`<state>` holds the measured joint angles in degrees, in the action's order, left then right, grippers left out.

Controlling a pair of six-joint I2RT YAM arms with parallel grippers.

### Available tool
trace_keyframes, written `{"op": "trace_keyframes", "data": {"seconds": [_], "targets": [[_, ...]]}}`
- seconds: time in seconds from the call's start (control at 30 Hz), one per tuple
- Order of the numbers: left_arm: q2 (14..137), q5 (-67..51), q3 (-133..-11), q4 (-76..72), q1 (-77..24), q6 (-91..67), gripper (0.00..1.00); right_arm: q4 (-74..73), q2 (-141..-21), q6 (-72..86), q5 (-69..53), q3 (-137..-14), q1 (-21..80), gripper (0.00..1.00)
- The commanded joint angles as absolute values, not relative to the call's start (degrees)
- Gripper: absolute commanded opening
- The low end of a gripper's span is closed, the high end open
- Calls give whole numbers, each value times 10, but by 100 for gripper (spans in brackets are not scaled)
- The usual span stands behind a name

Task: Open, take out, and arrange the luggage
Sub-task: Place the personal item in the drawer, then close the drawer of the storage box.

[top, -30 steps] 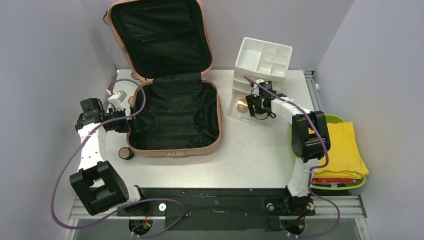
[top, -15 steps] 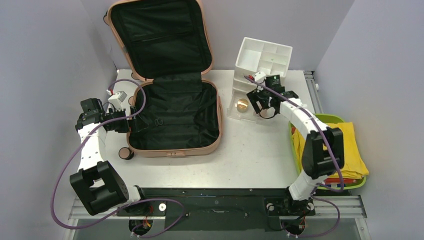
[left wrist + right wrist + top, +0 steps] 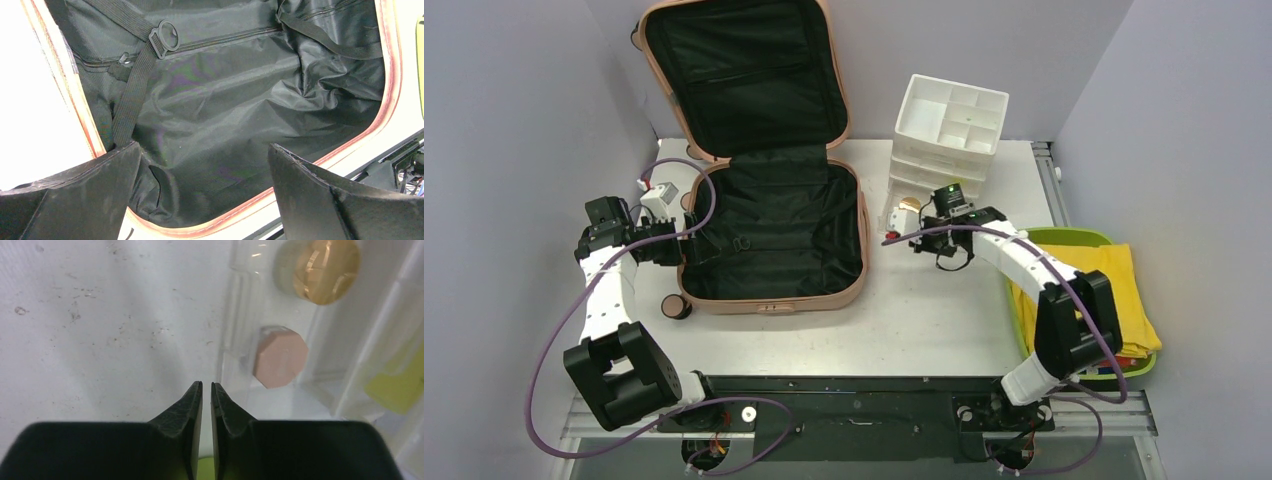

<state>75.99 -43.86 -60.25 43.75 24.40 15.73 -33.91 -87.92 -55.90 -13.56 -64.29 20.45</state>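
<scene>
The luggage [image 3: 774,303] lies open on the left half of the table, its lid propped up against the back wall. All I can see in the lower half is black lining, a strap [image 3: 132,95] and its buckle [image 3: 167,36]. So I judge that opening and emptying are done and that I'm in the arranging step. My left gripper [image 3: 204,146] sits at the case's left rim, spread wide with nothing between the fingers. My right gripper [image 3: 206,385] hangs over bare table just beside the clear drawer [image 3: 232,340] pulled out of the white organizer [image 3: 951,125]. Its fingers are pinched nearly together and hold nothing. A gold round piece [image 3: 320,267] and a pink octagonal piece [image 3: 280,356] lie in that drawer. Next, I think, I should set the closed fingertips squarely against the drawer front and push it in gently.
</scene>
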Motion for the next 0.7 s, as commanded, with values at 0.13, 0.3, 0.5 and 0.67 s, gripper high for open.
{"op": "trace_keyframes", "data": {"seconds": [0.13, 0.3, 0.5, 0.67], "targets": [[745, -435, -628, 444, 241, 173, 96, -223, -950, -675, -45, -603, 268, 6], [745, -433, -627, 444, 241, 173, 96, -97, -1002, -688, 40, -579, 299, 5], [742, -433, -626, 445, 241, 174, 96, 24, -1073, -706, 141, -586, 305, 4], [741, -434, -625, 446, 241, 173, 96, 89, -1100, -729, 176, -596, 298, 3]]}}
